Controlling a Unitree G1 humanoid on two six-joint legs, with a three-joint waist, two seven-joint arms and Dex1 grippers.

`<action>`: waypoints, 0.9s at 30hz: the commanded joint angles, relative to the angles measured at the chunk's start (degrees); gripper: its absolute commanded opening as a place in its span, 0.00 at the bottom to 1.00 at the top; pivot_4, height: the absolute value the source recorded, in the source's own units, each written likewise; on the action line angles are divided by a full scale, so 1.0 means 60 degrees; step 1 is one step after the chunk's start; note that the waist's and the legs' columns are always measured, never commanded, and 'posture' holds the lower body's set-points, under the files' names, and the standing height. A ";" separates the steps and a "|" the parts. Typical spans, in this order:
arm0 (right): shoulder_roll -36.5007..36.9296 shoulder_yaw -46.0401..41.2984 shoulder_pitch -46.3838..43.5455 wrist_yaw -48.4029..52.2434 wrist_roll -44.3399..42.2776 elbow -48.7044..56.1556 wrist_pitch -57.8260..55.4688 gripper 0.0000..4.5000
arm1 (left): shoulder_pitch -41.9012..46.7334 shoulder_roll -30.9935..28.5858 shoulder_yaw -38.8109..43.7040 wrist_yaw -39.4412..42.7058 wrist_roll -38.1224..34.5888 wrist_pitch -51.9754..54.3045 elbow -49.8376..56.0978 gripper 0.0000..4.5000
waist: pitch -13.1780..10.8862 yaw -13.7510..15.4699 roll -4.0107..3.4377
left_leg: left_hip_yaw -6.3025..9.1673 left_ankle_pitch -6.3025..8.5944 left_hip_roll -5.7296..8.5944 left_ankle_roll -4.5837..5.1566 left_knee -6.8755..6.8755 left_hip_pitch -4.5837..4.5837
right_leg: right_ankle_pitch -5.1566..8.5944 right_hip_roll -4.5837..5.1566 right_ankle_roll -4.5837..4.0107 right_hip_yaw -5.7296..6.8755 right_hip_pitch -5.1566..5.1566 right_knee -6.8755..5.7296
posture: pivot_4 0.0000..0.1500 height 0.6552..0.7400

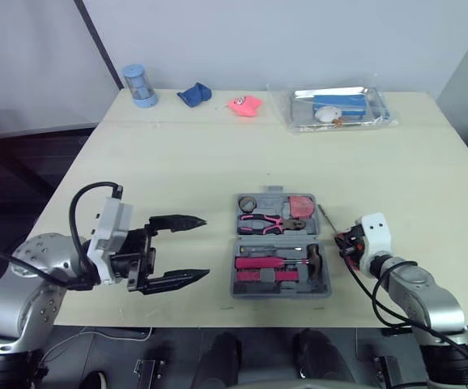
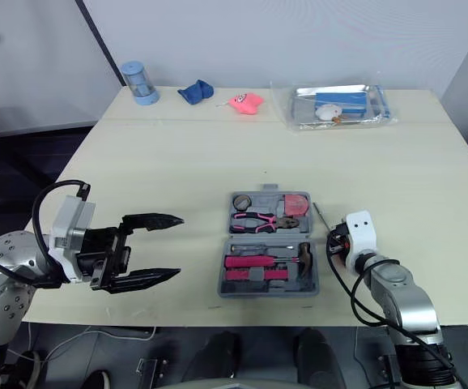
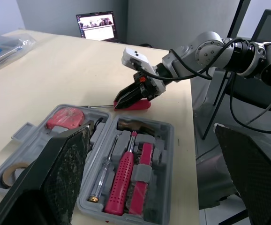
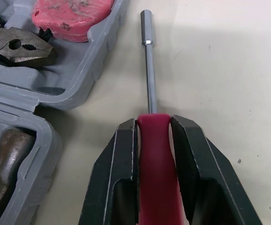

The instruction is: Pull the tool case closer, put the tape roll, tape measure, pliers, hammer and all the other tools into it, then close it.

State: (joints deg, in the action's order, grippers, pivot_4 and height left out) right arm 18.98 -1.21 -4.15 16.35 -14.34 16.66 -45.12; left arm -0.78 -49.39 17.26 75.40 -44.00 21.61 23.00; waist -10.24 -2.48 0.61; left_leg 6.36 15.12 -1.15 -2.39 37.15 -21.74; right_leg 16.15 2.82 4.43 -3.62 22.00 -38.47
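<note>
Okay, my right end effector (image 4: pixel 154 123) is clamped on the red-handled screwdriver (image 4: pixel 148 75), with the tool case (image 1: pixel 280 294) just beside it to its left. I'd lift clear of the case wall, then lower it flat into a free slot. My left end effector (image 1: pixel 203 248) has its fingers wide apart, hovering
</note>
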 commanded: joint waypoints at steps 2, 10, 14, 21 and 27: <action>0.0056 -0.0500 0.0140 -0.0164 -0.0221 0.0922 -0.0441 0.11 | 0.0122 -0.0061 -0.0040 0.0160 -0.0183 -0.0001 0.0182 1.00 | -0.0001 0.0002 -0.0002 | -0.0001 0.0000 0.0000 0.0000 0.0000 -0.0009 | 0.0000 0.0000 0.0000 -0.0001 0.0010 -0.0001 | 1.00 1.00; 0.0145 -0.1051 0.1452 -0.0319 -0.0515 0.2655 -0.1225 0.11 | 0.0326 -0.0156 -0.0328 0.0637 -0.0224 -0.0062 0.0284 1.00 | -0.0002 0.0017 -0.0003 | -0.0001 0.0000 0.0000 0.0000 -0.0005 -0.0015 | 0.0000 0.0001 0.0000 -0.0001 0.0015 -0.0001 | 1.00 1.00; -0.0284 -0.1404 0.2303 -0.0746 -0.0622 0.3481 -0.1506 0.11 | 0.0488 -0.0287 -0.0599 0.1134 -0.0101 -0.0210 0.0281 1.00 | -0.0003 0.0001 -0.0004 | -0.0002 0.0000 -0.0001 0.0000 -0.0007 -0.0012 | 0.0001 -0.0002 -0.0001 -0.0003 0.0015 -0.0003 | 1.00 1.00; -0.0550 -0.1412 0.2668 -0.0947 -0.0606 0.3716 -0.1382 0.11 | 0.0901 -0.0261 -0.0908 0.1340 -0.0014 -0.0283 0.0080 1.00 | -0.0003 0.0004 -0.0004 | -0.0008 0.0000 -0.0002 0.0000 -0.0009 -0.0010 | 0.0001 -0.0002 0.0000 -0.0008 0.0016 -0.0002 | 1.00 1.00; -0.0193 -0.1186 0.2087 -0.0506 -0.0651 0.3653 -0.0967 0.16 | 0.0953 -0.0287 -0.0827 0.1425 0.0037 -0.0355 -0.0176 1.00 | -0.0004 0.0002 -0.0006 | -0.0012 0.0000 -0.0005 0.0000 -0.0012 -0.0012 | 0.0001 -0.0005 0.0000 -0.0013 0.0023 -0.0002 | 1.00 1.00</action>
State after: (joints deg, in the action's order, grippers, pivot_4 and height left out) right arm 16.72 -8.52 9.41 12.21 -17.98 37.16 -52.79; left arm 4.48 -50.41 11.22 83.61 -43.81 20.41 21.58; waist -10.26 -2.47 0.57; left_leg 6.28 15.12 -1.18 -2.39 37.08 -21.82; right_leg 16.16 2.79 4.42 -3.70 22.14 -38.49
